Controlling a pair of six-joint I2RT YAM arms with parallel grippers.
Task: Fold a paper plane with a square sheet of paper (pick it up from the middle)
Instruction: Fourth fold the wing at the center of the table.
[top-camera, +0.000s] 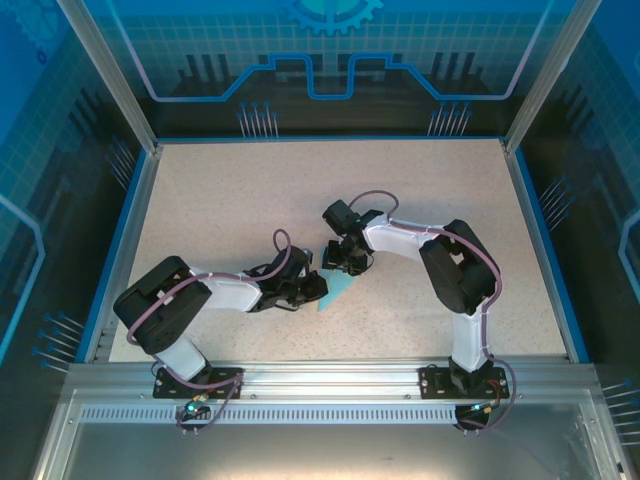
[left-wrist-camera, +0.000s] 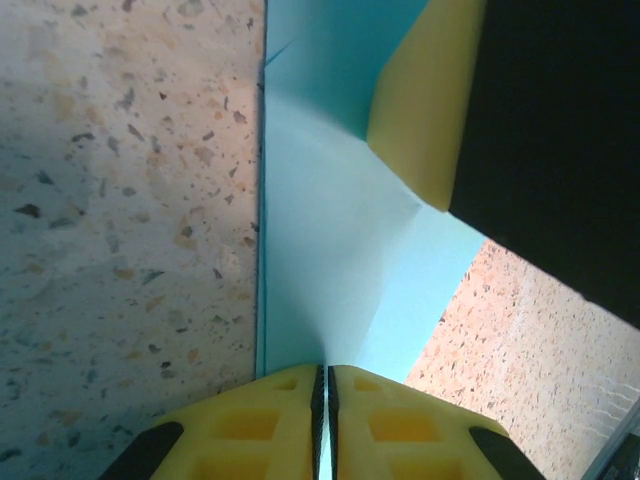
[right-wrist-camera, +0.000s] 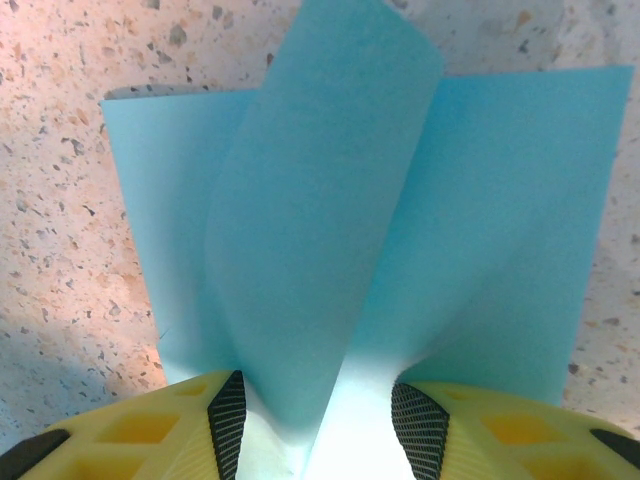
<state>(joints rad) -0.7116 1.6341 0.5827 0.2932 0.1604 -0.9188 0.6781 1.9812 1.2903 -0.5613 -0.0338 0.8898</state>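
The square sheet of paper (top-camera: 338, 293) is light blue and lies partly folded mid-table between both arms. My left gripper (top-camera: 312, 288) comes in from the left. In the left wrist view this gripper (left-wrist-camera: 325, 385) is shut on an edge of the sheet (left-wrist-camera: 320, 250), which runs away from the pads in a raised crease. My right gripper (top-camera: 348, 262) reaches in from the right, above the sheet. Its jaws (right-wrist-camera: 318, 420) stand apart, open, with a curled flap of the paper (right-wrist-camera: 320, 200) rising between them. One of its yellow fingers (left-wrist-camera: 425, 100) hangs over the paper in the left wrist view.
The speckled beige tabletop (top-camera: 230, 200) is bordered by a blue rim (top-camera: 135, 200) and aluminium frame posts. Both arm bases (top-camera: 200, 380) sit bolted on the metal rail at the near edge.
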